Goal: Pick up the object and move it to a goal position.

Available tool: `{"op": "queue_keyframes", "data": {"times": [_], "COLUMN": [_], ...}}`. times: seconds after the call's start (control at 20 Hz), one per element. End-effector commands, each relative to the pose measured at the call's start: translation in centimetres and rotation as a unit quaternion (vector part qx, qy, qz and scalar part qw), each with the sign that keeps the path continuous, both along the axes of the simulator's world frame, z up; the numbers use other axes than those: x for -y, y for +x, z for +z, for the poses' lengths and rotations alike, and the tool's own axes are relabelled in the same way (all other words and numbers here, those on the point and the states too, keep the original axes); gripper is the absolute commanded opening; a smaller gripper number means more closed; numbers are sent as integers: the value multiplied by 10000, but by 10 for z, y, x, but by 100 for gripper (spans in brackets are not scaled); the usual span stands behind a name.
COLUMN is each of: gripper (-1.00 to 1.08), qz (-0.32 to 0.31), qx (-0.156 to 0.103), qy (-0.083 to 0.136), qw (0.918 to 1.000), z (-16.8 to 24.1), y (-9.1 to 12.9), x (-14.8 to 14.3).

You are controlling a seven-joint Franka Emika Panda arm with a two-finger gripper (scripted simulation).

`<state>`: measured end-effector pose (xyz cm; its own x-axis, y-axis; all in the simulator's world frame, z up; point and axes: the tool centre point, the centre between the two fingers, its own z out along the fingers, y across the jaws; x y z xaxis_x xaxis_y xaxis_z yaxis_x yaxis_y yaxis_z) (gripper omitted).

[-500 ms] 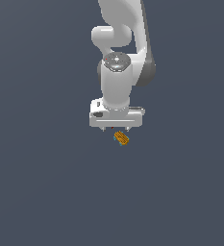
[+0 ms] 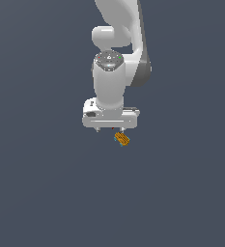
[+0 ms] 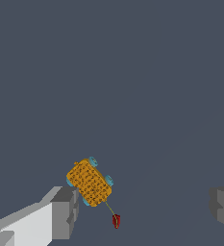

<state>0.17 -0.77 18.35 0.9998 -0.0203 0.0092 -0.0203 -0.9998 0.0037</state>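
My tool (image 2: 110, 129) hung with its fingers (image 3: 60, 211) spread wide, and the gap between them was mostly bare dark desk (image 3: 132, 72). The only things in my way were the orange-yellow block (image 3: 89, 182), lying tilted just beside one finger, and a small red marker (image 3: 116, 220) near it inside the gap. On every side of my arm (image 2: 115, 72) the desk lay flat and unobstructed.

My gripper (image 2: 110, 128) is showing a smooth white shell with a soft plastic-like sheen, and my fingers (image 3: 64, 211) are looking matt grey. The object (image 3: 89, 182) is showing a rough, dotted orange-yellow face with smoother teal edges. The surface (image 2: 36, 193) is looking flat, matt slate-grey.
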Motion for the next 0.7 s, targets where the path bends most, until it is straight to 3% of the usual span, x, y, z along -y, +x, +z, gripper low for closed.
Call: {"op": "queue_keyframes", "data": {"times": [0.0,0.65], "gripper": [100,100], "qz": [-25,370], "qx": [4,-7], "qy": [-21,-32], "qw": [10000,9993], "z": [1,-14], "y": [1,-6], "x": [6,0]}}
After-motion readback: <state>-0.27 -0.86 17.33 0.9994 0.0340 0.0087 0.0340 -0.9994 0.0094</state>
